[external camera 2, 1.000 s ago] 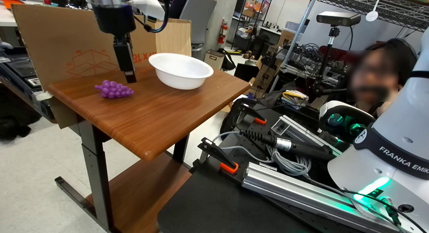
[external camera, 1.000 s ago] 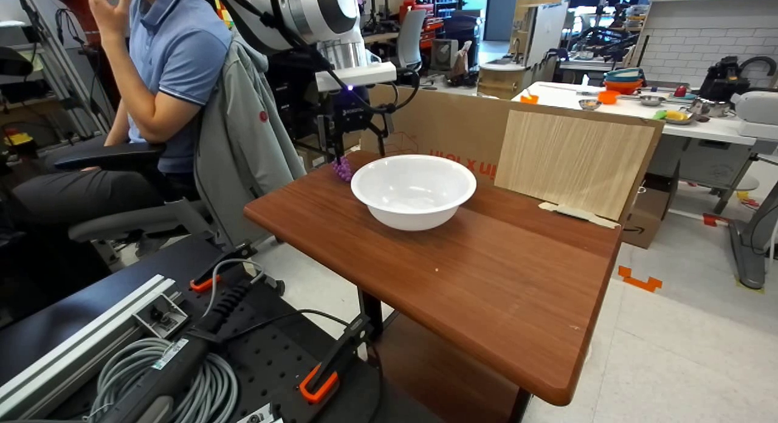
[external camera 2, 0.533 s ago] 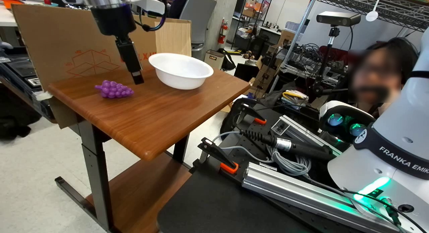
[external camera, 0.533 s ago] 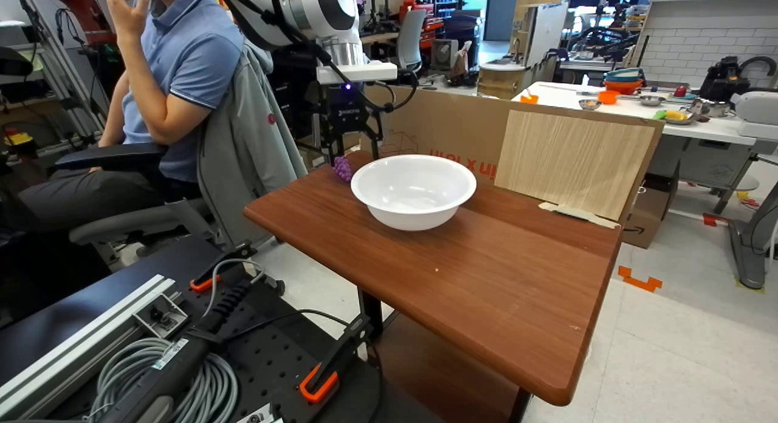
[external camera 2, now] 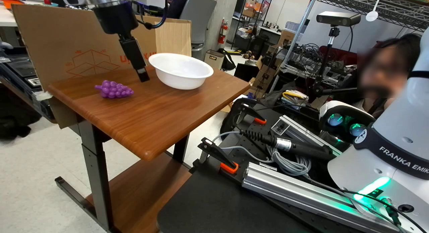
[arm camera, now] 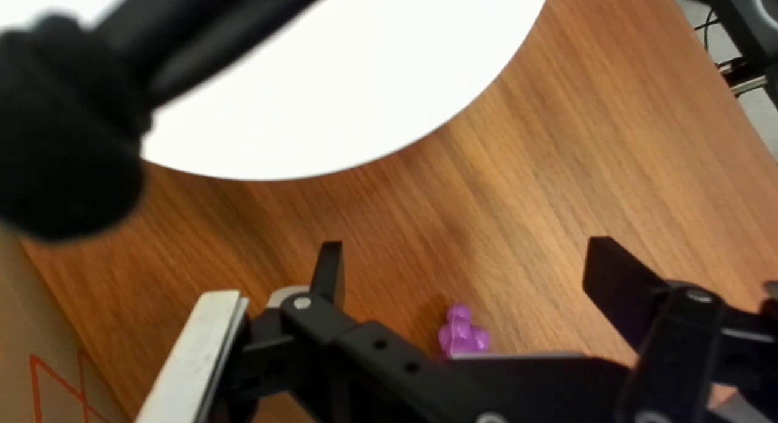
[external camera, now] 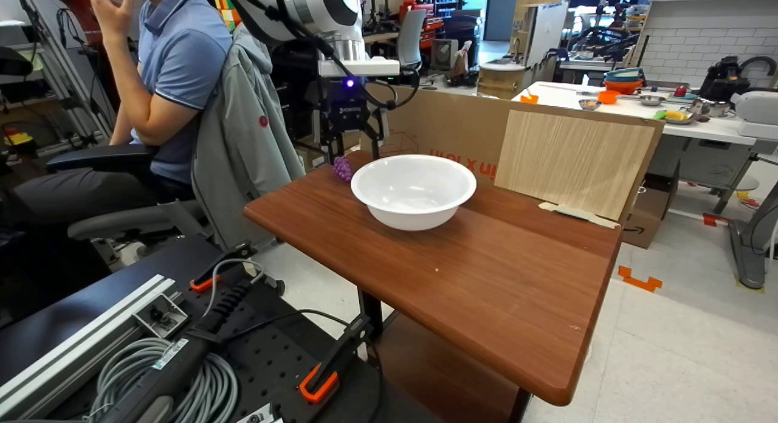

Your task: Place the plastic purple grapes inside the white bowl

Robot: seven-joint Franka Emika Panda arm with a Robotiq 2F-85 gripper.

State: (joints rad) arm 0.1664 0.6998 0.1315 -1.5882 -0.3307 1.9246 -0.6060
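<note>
The plastic purple grapes (external camera: 343,168) lie on the wooden table beside the white bowl (external camera: 413,195). In an exterior view the whole cluster of grapes (external camera 2: 114,89) shows, apart from the bowl (external camera 2: 181,72). My gripper (external camera 2: 143,77) is tilted above the table between the grapes and the bowl. In an exterior view my gripper (external camera: 355,154) shows two fingers spread apart. In the wrist view my gripper (arm camera: 463,244) is open with nothing between its fingertips. The tip of the grapes (arm camera: 460,333) shows past the gripper's body, which hides the rest. The bowl (arm camera: 340,89) fills the top.
The brown table (external camera: 486,277) carries the bowl and grapes. A cardboard sheet (external camera 2: 80,52) stands along its back edge, with a light wood panel (external camera: 574,161) against it. A seated person (external camera: 176,76) is near the arm. A black bench (external camera: 292,344) holds clamps and cables.
My gripper has tilted, and its fingertips have swung away from the grapes toward the bowl. It stays open. The grapes and the bowl have not moved.
</note>
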